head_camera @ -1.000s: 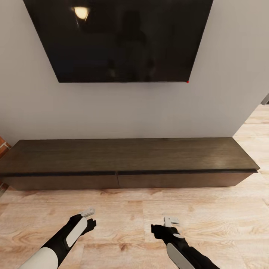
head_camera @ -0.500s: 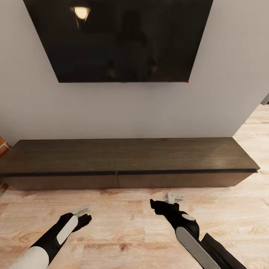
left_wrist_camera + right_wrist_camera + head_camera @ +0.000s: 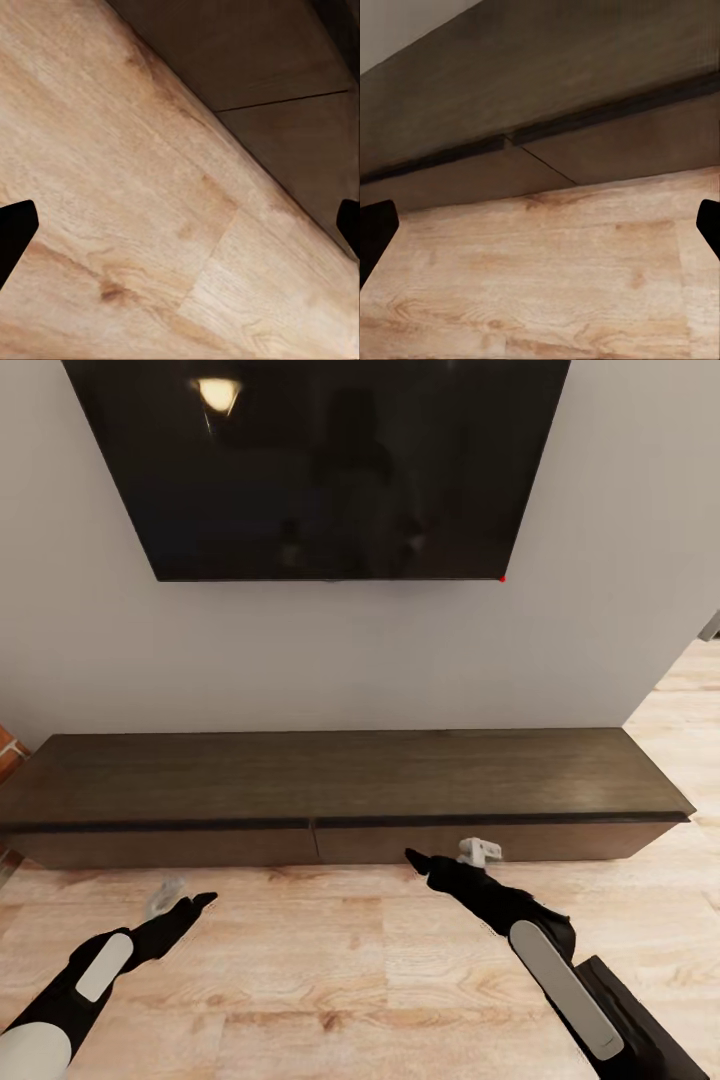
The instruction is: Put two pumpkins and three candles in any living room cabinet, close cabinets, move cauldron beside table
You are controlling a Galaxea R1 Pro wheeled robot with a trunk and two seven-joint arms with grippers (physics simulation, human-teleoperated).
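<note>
The cabinet (image 3: 350,775) is a long, low dark-brown unit against the wall, with both flat front panels shut and a seam between them. My right gripper (image 3: 445,855) is open, low over the floor just in front of the right panel near that seam. My left gripper (image 3: 182,900) is open too, above the planks a little short of the left panel. The left wrist view has the cabinet (image 3: 247,52) front beyond the wide-spread fingertips (image 3: 15,236). In the right wrist view the cabinet (image 3: 547,90) seam lies ahead. Pumpkins, candles, cauldron and table are out of view.
A large black television (image 3: 320,460) hangs on the pale wall above the cabinet. Light wood floor (image 3: 350,970) stretches in front. A bit of brick (image 3: 8,745) shows at the far left, and the wall ends at a corner on the right (image 3: 640,700).
Both arms have stretched forward towards the cabinet. The right gripper has come up close to the right panel; the left has swung out to the left and forward.
</note>
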